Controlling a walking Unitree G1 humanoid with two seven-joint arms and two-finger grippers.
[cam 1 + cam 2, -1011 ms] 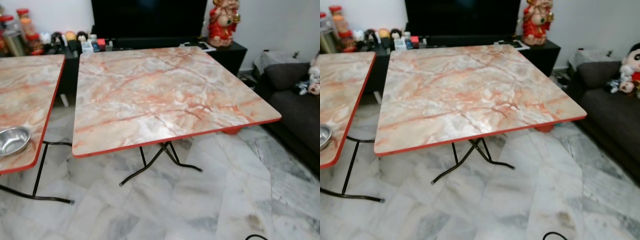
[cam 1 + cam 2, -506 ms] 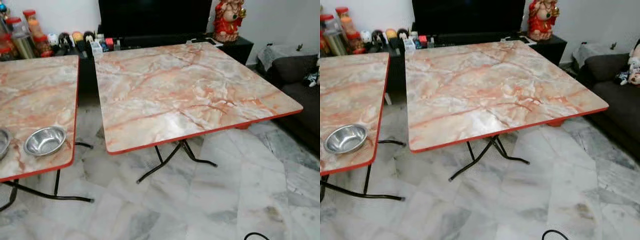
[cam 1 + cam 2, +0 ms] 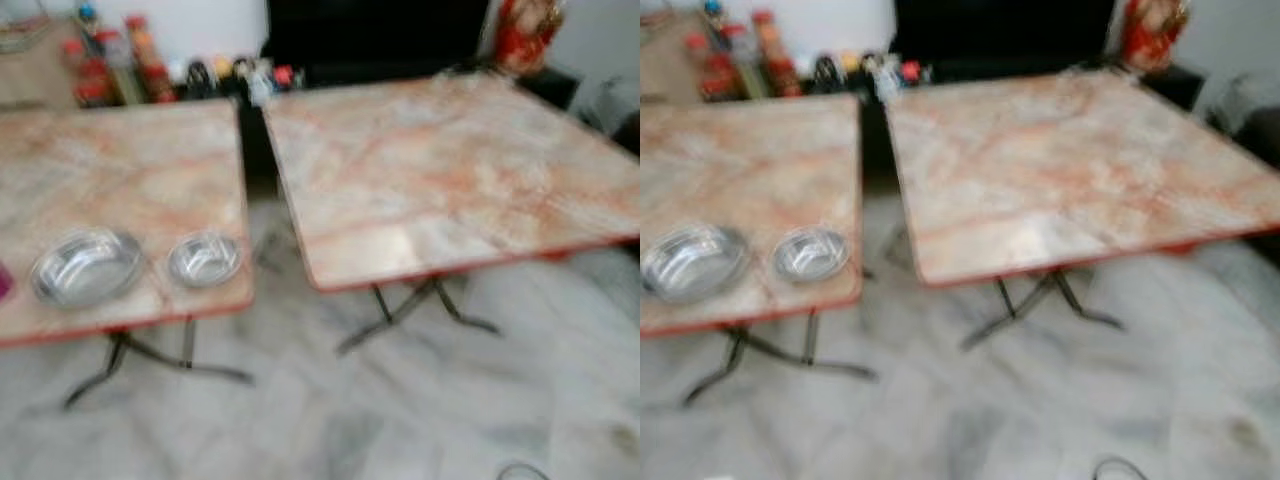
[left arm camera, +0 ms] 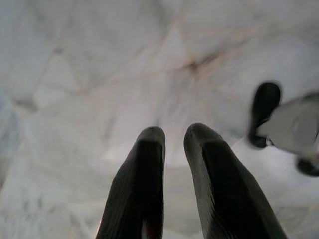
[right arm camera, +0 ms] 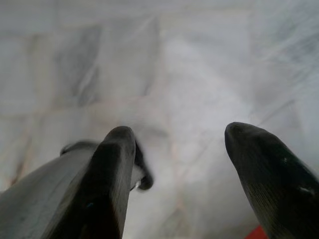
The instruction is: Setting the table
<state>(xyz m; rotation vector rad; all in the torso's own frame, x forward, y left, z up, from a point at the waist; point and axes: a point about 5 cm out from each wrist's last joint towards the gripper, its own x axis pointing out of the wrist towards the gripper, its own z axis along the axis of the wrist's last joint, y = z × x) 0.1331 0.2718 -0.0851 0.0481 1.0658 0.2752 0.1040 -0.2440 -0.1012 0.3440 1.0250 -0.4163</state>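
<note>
Two steel bowls stand near the front edge of the left marble-topped table point(image 3: 120, 160): a larger bowl point(image 3: 85, 265) and, to its right, a smaller bowl point(image 3: 205, 257). The right marble-topped table point(image 3: 450, 170) has a bare top. The head views are blurred. My left gripper point(image 4: 174, 137) hangs over the pale floor tiles, its fingers almost touching and holding nothing. My right gripper point(image 5: 179, 137) also hangs above the floor, its fingers spread wide with nothing between them.
A narrow gap separates the two red-edged tables, which stand on black folding legs point(image 3: 420, 305). Behind them are jars and bottles point(image 3: 110, 70), a dark TV unit point(image 3: 370, 40) and a red figurine point(image 3: 525, 35). Something pink point(image 3: 3, 280) shows at the left edge. A black loop point(image 3: 520, 470), part of my body, hangs above the floor.
The camera has swung left, so both tables sit further right in the picture. The second, larger bowl has come into view, and the picture is now blurred.
</note>
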